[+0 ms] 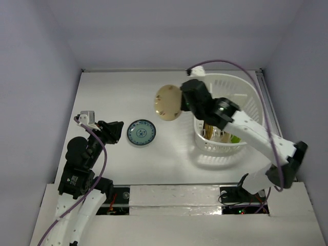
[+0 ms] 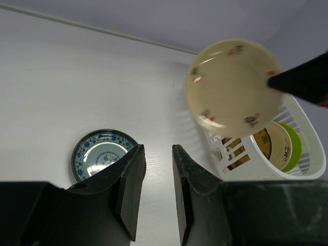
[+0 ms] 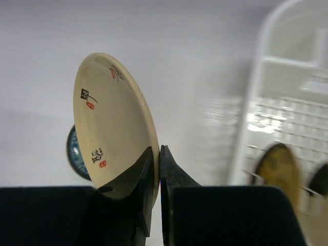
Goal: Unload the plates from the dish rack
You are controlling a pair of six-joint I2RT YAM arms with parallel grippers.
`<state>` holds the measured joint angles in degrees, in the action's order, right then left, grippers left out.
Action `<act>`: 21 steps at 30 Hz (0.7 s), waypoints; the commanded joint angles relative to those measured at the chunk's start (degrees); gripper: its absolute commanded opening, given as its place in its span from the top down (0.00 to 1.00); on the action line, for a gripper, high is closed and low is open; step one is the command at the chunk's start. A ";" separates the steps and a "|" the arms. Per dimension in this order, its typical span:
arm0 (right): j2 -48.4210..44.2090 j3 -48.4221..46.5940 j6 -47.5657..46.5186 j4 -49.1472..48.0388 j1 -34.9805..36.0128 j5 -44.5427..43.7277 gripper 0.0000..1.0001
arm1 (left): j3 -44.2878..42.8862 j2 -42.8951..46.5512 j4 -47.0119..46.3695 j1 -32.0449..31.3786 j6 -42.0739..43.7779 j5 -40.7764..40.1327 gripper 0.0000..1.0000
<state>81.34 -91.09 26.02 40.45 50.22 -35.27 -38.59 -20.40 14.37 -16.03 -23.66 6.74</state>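
Note:
My right gripper (image 3: 157, 149) is shut on the rim of a cream plate (image 3: 110, 123) with small red and black marks. It holds that plate (image 1: 168, 102) on edge in the air, just left of the white dish rack (image 1: 246, 82). A teal-blue patterned plate (image 1: 141, 132) lies flat on the table. My left gripper (image 1: 117, 130) hovers beside its left edge, open, with only bare table between its fingers (image 2: 132, 174). Standing inside the rack (image 2: 312, 154) are a mustard-brown plate (image 2: 264, 143), a tan plate (image 2: 283, 146) and a lime green plate (image 2: 296, 146).
The rack stands at the far right of the white table (image 1: 113, 92). Grey walls close in the back and both sides. The right arm (image 1: 256, 133) reaches across the rack from the near right. A purple cable (image 1: 241, 69) loops over the rack.

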 commanded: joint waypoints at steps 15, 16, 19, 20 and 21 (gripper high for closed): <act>28.87 4.94 14.05 -31.48 3.84 18.39 1.00 | -0.79 -0.87 -2.24 0.30 -0.60 -1.12 0.75; 29.14 5.56 14.84 -31.83 3.84 18.39 1.00 | -0.79 -0.87 -2.24 0.30 -0.51 -1.20 0.75; 30.19 7.76 15.99 -32.89 3.84 18.65 1.00 | -0.70 -0.87 -2.33 0.30 -0.51 -0.94 0.75; 30.37 8.38 16.25 -33.76 3.84 18.74 1.00 | -0.70 -0.95 -2.24 0.30 -0.51 -0.94 0.74; 30.54 8.99 16.69 -34.11 3.84 18.74 1.00 | -0.70 -0.87 -2.24 0.30 -0.60 -0.86 0.74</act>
<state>111.57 -83.26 39.55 12.99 54.28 -17.32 -38.59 -20.84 14.39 -16.03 -23.92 5.76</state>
